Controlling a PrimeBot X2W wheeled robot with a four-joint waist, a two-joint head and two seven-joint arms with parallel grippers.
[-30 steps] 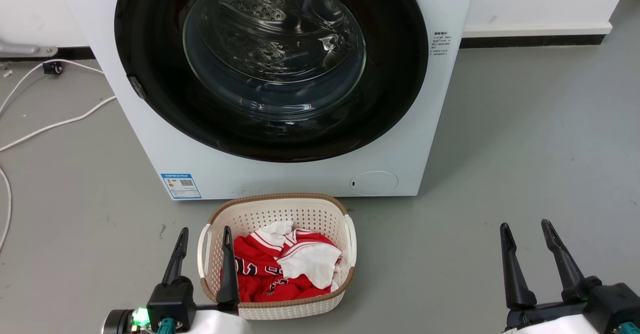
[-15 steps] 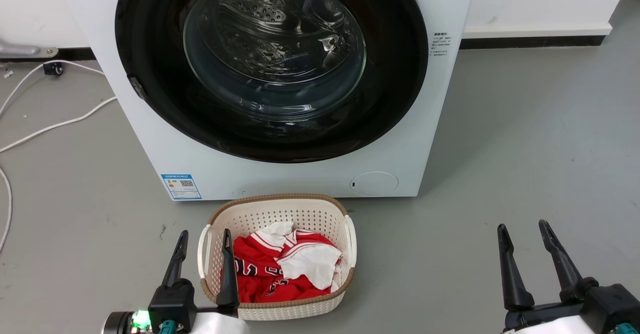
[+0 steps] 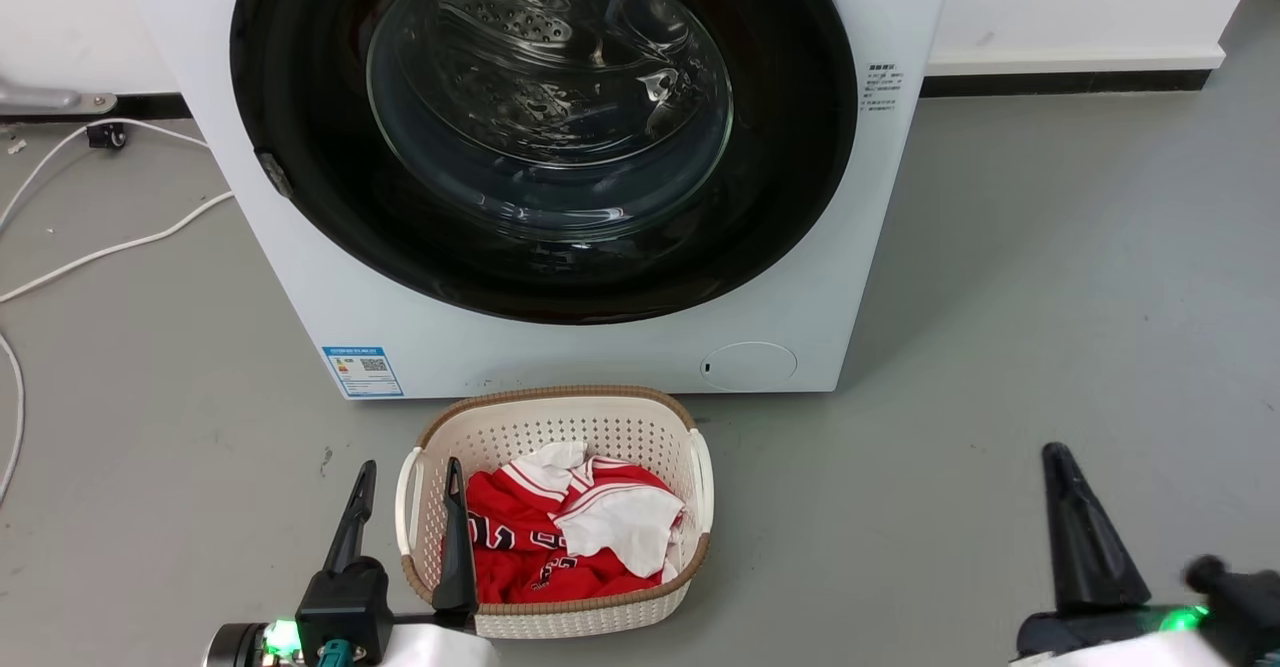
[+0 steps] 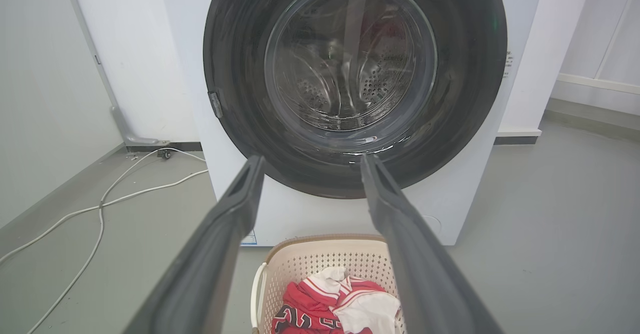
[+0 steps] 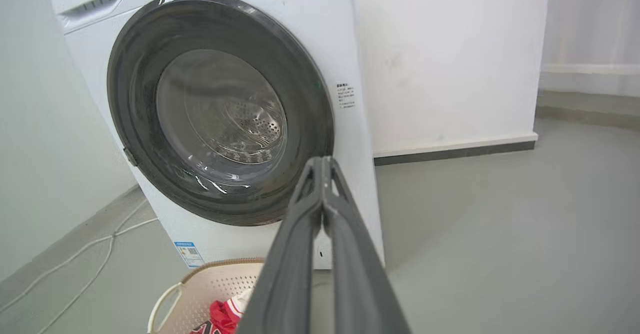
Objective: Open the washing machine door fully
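The white washing machine (image 3: 560, 352) (image 4: 450, 194) (image 5: 320, 48) stands ahead of me on the grey floor. Its washing machine door (image 3: 300, 77) (image 4: 470, 63) (image 5: 305, 103), round and glossy black with a clear glass bowl, lies flat against the front. My left gripper (image 3: 410, 472) (image 4: 310, 161) hovers low at the lower left, open, its right finger over the basket's rim. My right gripper (image 3: 1058, 455) (image 5: 322, 161) sits at the lower right with its fingers pressed together, shut on nothing. Both grippers are well short of the door.
A cream laundry basket (image 3: 690, 417) (image 4: 300, 259) (image 5: 210, 284) with red and white clothes stands on the floor right before the washer. White cables (image 3: 110, 247) trail over the floor at the left. A white wall with a dark skirting (image 3: 1070, 77) runs behind at the right.
My right gripper has gone from open to shut, and its wrist has turned, so it now shows as one dark spike. The left gripper and the door have stayed put.
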